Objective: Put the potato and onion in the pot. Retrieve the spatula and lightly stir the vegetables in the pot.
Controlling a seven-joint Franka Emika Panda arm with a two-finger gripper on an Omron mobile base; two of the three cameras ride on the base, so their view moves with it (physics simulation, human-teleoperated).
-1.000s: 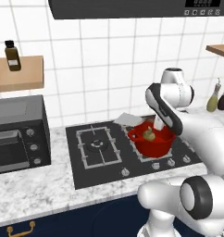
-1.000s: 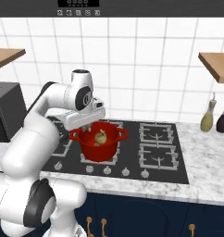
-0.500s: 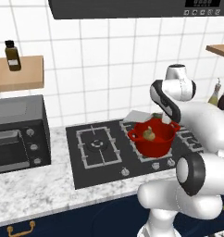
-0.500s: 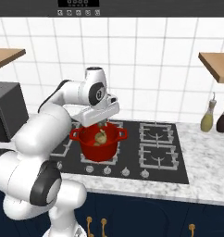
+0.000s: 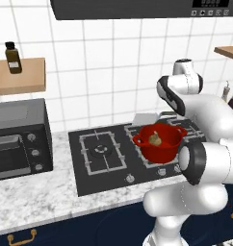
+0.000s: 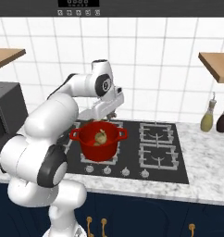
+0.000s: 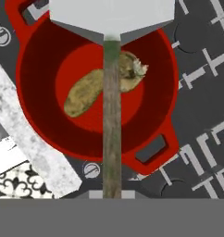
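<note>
1. Pot (image 7: 40,115) sits on the stove (image 5: 104,168), on a front burner, also seen from the right base (image 6: 99,144).
2. Potato (image 7: 84,92) and onion (image 7: 130,74) lie inside the pot, touching.
3. Gripper (image 7: 112,194) closed on the spatula (image 7: 112,139) handle; the pale blade (image 7: 112,16) is over the pot's far rim.
4. Oven (image 5: 17,139) on the counter (image 5: 36,202) left of the stove.
5. 2 bottles (image 6: 215,118) stand right of the stove.
</note>
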